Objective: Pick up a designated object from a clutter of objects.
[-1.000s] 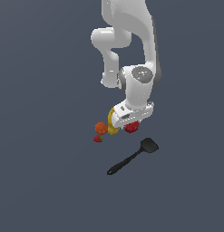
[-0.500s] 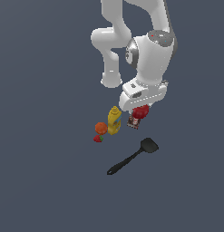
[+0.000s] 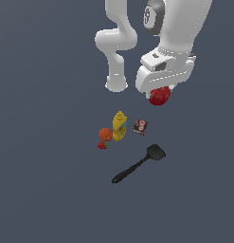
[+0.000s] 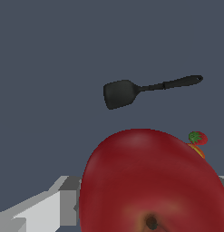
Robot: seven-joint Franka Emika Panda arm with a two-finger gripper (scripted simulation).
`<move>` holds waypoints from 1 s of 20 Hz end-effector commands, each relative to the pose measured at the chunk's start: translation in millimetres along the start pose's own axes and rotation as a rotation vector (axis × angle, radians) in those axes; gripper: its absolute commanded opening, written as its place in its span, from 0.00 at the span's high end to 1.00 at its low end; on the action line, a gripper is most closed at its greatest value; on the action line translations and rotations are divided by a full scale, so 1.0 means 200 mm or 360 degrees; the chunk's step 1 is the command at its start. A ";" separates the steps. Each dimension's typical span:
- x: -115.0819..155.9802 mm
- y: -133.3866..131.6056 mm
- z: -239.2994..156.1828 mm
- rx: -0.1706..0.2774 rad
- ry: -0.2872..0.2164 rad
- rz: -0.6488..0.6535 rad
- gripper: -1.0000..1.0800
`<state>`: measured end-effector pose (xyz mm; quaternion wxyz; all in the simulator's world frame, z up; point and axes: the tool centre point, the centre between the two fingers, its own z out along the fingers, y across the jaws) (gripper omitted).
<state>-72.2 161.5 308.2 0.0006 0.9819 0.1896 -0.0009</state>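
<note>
The apple (image 3: 159, 96) hangs clear of the floor (image 3: 47, 190), clamped in the gripper (image 3: 160, 95) under the white arm (image 3: 177, 33); in the wrist view it fills the near field (image 4: 152, 181), dimpled end toward the camera, with the grey gripper body (image 4: 45, 208) flanking it. We see the rest of the clutter lying well below it. In the exterior view the small dark box (image 3: 140, 126) sits at about seven o'clock from the apple; the mustard bottle (image 3: 119, 126) stands upright just beside the box at its nine o'clock, the orange ball (image 3: 105, 134) touching or nearly touching the bottle. The strawberry (image 3: 103, 145) lies at the ball's six o'clock. The black spatula (image 3: 139, 163) lies apart, blade toward the box.
</note>
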 end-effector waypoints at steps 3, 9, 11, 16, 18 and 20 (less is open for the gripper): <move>-0.01 -0.08 -0.22 0.0000 0.0003 0.0000 1.00; 0.00 -0.15 -0.43 0.0001 0.0003 0.0001 1.00; 0.00 -0.16 -0.48 0.0001 0.0003 0.0001 1.00; 0.00 -0.19 -0.55 0.0001 0.0003 0.0002 1.00; 0.01 -0.19 -0.57 0.0001 0.0003 0.0002 1.00; 0.01 -0.20 -0.57 0.0001 0.0003 0.0002 1.00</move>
